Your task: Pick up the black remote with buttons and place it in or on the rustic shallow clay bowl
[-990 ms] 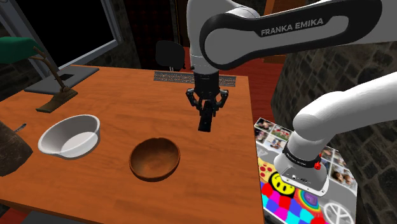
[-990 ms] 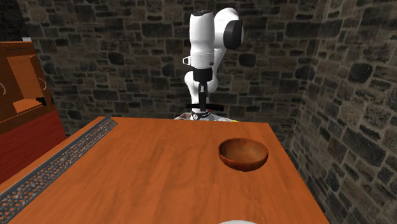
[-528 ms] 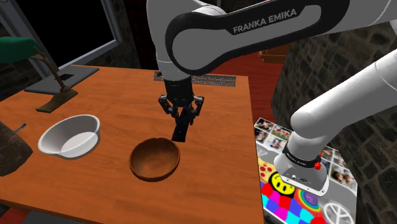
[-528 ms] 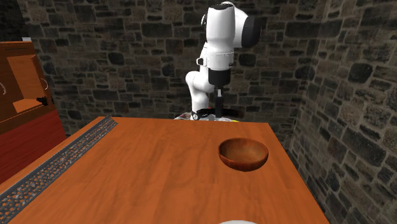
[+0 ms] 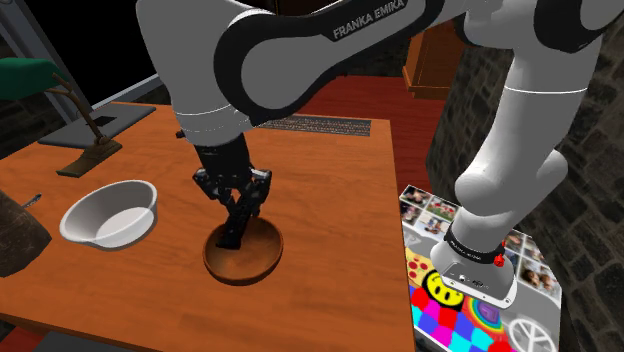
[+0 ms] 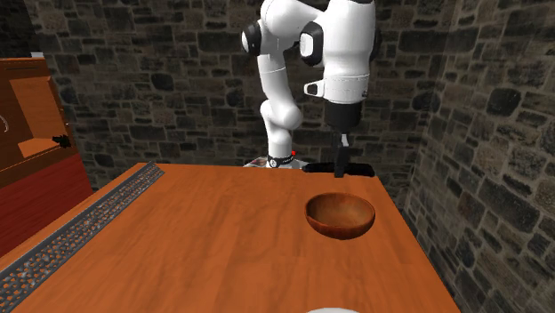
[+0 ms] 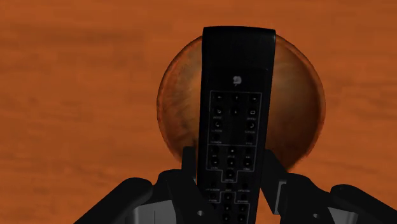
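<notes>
A room in a rustic house: rough grey stone walls (image 6: 160, 80) enclose a red floor (image 5: 350, 98), and a window (image 5: 125, 88) opens onto a black area. A broad wooden table (image 6: 222, 249) carries ordinary household things: a green-shaded lamp (image 5: 22, 76), a white bowl (image 5: 110, 212) and a brown bowl (image 5: 255, 262). A wooden cabinet (image 6: 31, 107) stands against the stone wall just beyond one side of the table, the kind of furniture found in a lived-in home.
</notes>
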Tool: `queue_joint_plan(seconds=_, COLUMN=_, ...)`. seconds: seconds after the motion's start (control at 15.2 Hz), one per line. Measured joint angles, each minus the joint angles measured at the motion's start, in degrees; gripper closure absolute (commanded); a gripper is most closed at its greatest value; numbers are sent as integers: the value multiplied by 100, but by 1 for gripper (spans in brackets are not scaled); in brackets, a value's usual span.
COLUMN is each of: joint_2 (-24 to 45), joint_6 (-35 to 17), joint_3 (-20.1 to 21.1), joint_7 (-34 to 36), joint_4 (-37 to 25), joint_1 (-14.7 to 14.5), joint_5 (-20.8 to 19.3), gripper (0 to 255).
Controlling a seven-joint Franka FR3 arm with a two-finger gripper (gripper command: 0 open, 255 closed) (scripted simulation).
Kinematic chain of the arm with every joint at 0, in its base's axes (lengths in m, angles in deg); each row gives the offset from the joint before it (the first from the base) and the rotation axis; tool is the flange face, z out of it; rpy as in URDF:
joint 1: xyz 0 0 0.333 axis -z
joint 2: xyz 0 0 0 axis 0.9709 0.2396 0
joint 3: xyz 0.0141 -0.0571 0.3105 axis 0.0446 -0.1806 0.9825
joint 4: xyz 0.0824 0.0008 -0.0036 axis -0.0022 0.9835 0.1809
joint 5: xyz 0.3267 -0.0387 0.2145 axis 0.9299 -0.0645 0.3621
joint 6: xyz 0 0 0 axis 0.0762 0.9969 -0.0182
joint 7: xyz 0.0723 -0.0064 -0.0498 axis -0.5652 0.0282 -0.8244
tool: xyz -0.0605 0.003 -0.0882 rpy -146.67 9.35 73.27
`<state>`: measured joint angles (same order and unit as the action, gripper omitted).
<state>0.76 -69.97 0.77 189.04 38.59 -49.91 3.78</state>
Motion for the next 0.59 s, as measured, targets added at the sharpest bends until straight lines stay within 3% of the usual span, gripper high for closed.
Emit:
queue_joint_plan(seconds=0.07, joint_2=348, joint_6=33, joint_3=-255, joint_7=270, joint_4=-209, joint_1=-443, joint_5=-345, gripper=255)
queue_joint_plan(seconds=0.13, joint_2=490, joint_6=36, joint_3=-378, joint_7=375, joint_4=-290, joint_1=-630, joint_5=-490, gripper=255)
queue_joint_plan(seconds=0.26, joint_2=640, joint_6=-46, joint_3=-508, joint_7=491, joint_4=-283, joint_1=-815, joint_5=-644, gripper=255)
queue_joint_plan(seconds=0.59, joint_2=820, joint_6=-360, joint_3=-669, joint_7=611, joint_4=-53, joint_1=-966, joint_5=-839, gripper=255)
